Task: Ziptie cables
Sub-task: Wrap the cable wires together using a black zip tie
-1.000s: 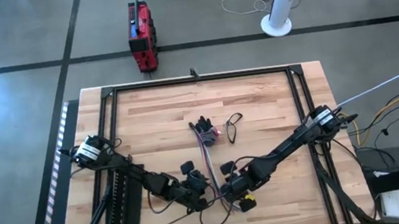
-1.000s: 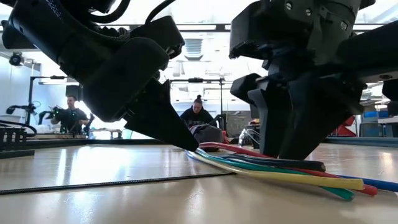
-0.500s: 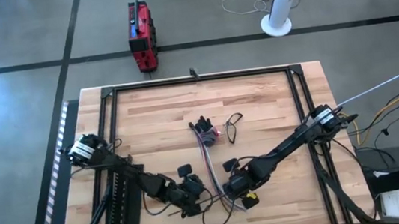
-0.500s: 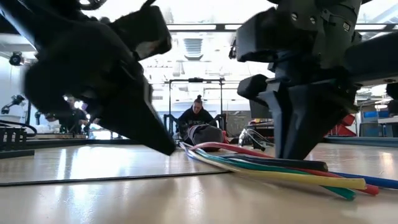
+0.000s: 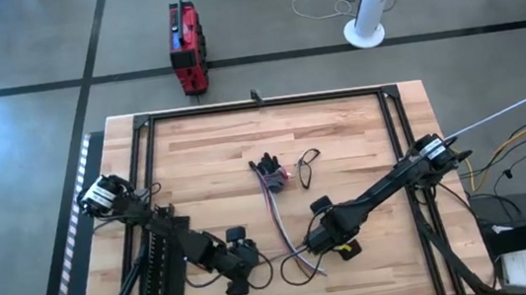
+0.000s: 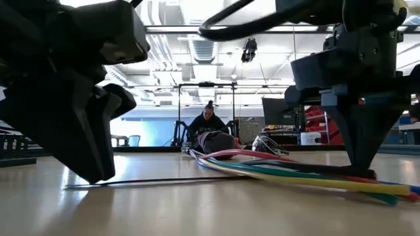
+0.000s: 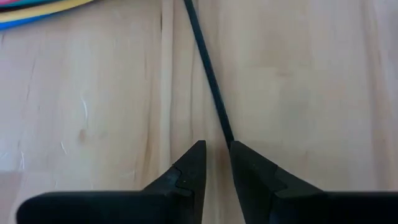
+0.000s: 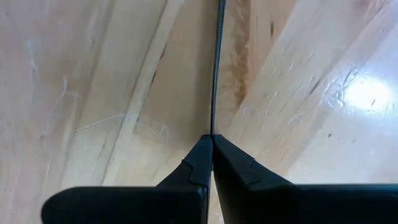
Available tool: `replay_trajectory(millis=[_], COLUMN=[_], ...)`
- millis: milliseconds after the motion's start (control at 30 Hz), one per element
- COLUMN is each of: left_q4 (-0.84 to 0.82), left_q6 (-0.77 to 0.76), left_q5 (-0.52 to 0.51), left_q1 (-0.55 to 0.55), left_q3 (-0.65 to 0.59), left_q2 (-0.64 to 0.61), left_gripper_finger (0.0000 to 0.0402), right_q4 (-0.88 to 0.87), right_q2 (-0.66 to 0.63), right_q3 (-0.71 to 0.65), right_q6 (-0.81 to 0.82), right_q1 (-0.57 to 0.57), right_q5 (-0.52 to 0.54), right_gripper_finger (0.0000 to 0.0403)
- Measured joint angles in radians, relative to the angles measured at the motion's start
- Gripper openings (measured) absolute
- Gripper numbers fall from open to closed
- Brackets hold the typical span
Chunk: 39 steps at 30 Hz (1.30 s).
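Two dark arms reach in over the wooden counter (image 5: 196, 165), both working low near its front edge. From where things lie, the job is barely started: nothing is wrapped round the cables (image 5: 279, 215) yet, and the whole business of looping, threading and cinching is still to do.

On the left, the left end effector (image 5: 238, 274) sits down at the wood with its fingers a sliver apart. The ziptie (image 7: 208, 74) runs straight up to that gap and its end seems to sit right at the tips, but I can't say it's truly gripped. From table level the strap shows as a thin dark line lying flat on the counter.

On the right, the right end effector (image 5: 326, 243) has its fingertips pressed together on a thin dark strand at the near end of the bundle; whether that strand is one of the wires or something else, I can't tell.

As for the cables themselves, they're a loose, limp sheaf of thin wires, red, green, yellow, blue and grey, running from a dark work glove mid-counter toward the front, fanning and curling at the near end.
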Motion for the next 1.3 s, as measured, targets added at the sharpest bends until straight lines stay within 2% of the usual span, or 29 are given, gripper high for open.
replay_trajectory(millis=[667, 1167, 1300], left_q4=[-0.005, -0.033, -0.038], left_q6=[0.002, 0.002, 0.000], left_q5=[-0.005, -0.004, -0.004], left_q1=[0.000, 0.000, 0.000], left_q3=[0.000, 0.000, 0.000], left_q2=[0.000, -0.029, -0.053], left_gripper_finger=[0.0059, 0.0059, 0.0059], right_q4=[-0.007, -0.063, -0.064], right_q2=[0.001, -0.002, -0.002], right_q3=[0.002, 0.066, 0.066], right_q6=[0.036, 0.055, 0.055], right_q1=[0.000, 0.001, 0.001], right_q5=[0.000, 0.000, 0.000], right_gripper_finger=[0.0000, 0.0000, 0.0013])
